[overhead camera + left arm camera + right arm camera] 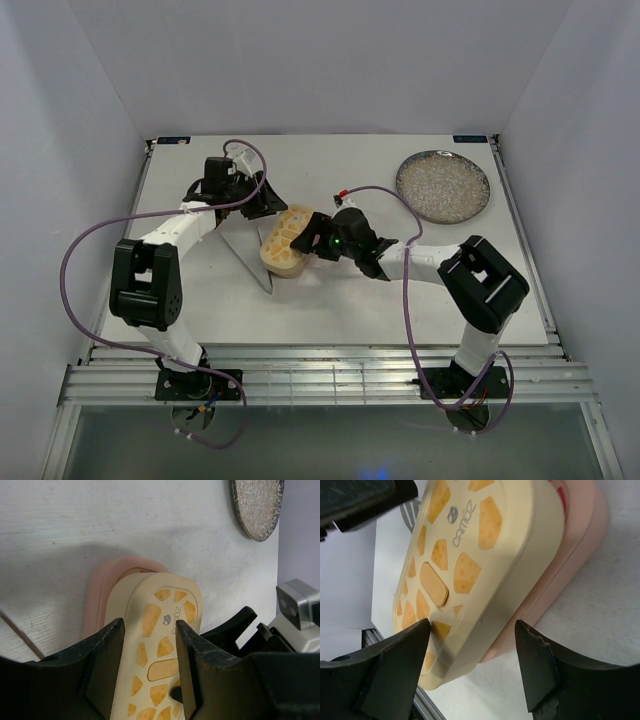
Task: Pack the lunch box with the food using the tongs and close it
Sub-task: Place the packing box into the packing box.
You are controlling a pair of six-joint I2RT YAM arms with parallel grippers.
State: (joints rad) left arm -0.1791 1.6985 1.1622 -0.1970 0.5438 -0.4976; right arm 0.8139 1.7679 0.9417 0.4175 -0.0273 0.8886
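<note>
The lunch box point(283, 240) lay near the middle of the table point(400, 300), a little toward its left edge, with its long side running aslant from the far right to the near left. Its tan-yellow lid point(155, 645), patterned with orange pebbles, sat uppermost. The pink tray point(100, 595) lay underneath and stuck out past the lid along one side and round one end, so the two parts were not lined up. Nothing inside the box could be seen.

The left gripper point(150, 625) was at the box's far end. Its jaws stood partly apart, with the top of the lid showing between them. One finger point(102, 670) stood along the lid's edge and the other overlapped the lid's top. It could not be told whether either pressed on it.

The right gripper point(472, 625) was at the box's other end, reaching in from the right. Its jaws stood wide, with a rounded corner of the lid and tray between them. One fingertip point(417, 635) lay against the lid's top and the other stood just beside the pink rim. It could not be told whether they squeezed the box.

Grey tongs lay open on the table beside the box, toward the near left. In the right wrist view a slotted end of the tongs showed past the lid's edge.

A round grey speckled plate point(443, 186) lay near the far right corner, well apart from the box.
</note>
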